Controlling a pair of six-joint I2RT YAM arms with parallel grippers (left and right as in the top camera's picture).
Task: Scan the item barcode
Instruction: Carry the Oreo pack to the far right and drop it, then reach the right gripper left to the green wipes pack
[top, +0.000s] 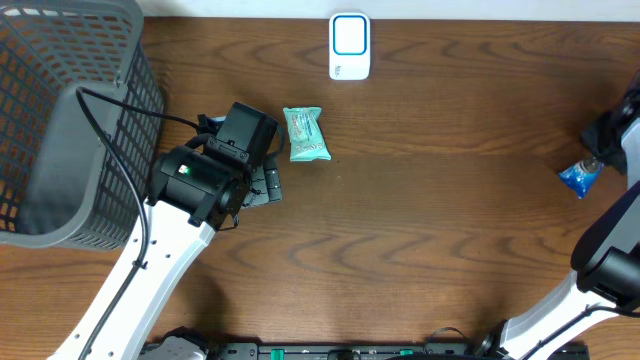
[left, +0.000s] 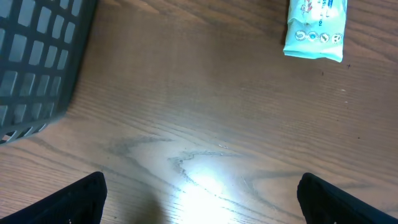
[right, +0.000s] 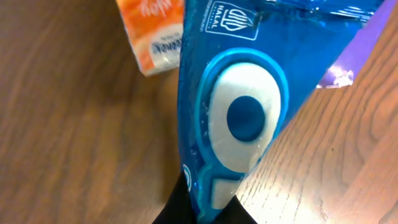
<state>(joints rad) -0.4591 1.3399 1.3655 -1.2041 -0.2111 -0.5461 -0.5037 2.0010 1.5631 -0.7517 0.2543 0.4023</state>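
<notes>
A: How is the left end effector (left: 202, 199) seen?

B: It is seen wide open above the bare wood of the tabletop (top: 450, 230), and nothing is held between its 2 fingers. A teal packet (top: 305, 134) is laid flat just beside it, on the side away from the grey basket (top: 60, 120). The packet is not touched by the fingers.

A: And the right end effector (right: 202, 205)?

B: It is closed tight on a blue packet (right: 239, 118). The packet is pinched at 1 end, and a white oval with a dark blue dot is printed on the side that is shown to the wrist camera.

A: Where is this blue packet found?

B: It is found at the far right edge of the tabletop, in the grip of the right arm. Whether it touches the wood cannot be told. An orange packet (right: 155, 37) is seen behind it, lying on the wood.

A: Is the scanner near?

B: No. The white scanner unit (top: 349, 46) is placed at the far edge, in the middle, well apart from the blue packet. The teal packet is nearer to it.
</notes>
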